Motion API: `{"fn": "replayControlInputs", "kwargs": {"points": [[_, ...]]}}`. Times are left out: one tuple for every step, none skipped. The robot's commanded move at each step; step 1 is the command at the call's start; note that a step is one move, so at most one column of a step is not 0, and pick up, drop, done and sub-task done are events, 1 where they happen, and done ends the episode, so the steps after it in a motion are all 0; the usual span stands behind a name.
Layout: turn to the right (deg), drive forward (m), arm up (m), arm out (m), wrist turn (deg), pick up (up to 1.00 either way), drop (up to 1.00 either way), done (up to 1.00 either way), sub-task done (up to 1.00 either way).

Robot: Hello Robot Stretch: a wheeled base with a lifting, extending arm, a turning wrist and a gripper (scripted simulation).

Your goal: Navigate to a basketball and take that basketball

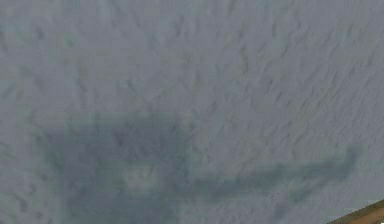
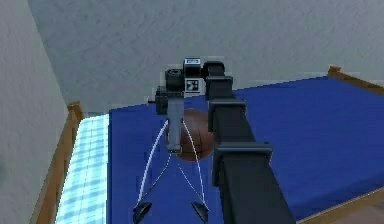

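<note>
One basketball [image 2: 197, 140]?
One, yes: brown-orange, lying on the single blue bed [image 2: 300, 130], just behind my end effector [image 2: 172, 211].
Holding it?
I cannot tell; my two thin fingers [image 2: 142, 211] hang before it.

Flat, dim light on the wall [image 1: 250, 60], a soft shadow across its lower half; the bed [image 2: 310, 125] lies brighter.

arm [image 2: 245, 170] over blue bed [image 2: 320, 120] | claw [image 2: 172, 209] at brown ball [image 2: 195, 136] | hold unclear
</note>
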Motion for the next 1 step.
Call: {"fn": "replayControlInputs", "kwargs": {"points": [[0.0, 0.00, 0.00, 0.00, 45.0, 0.00, 0.00, 0.00, 0.00]]}}
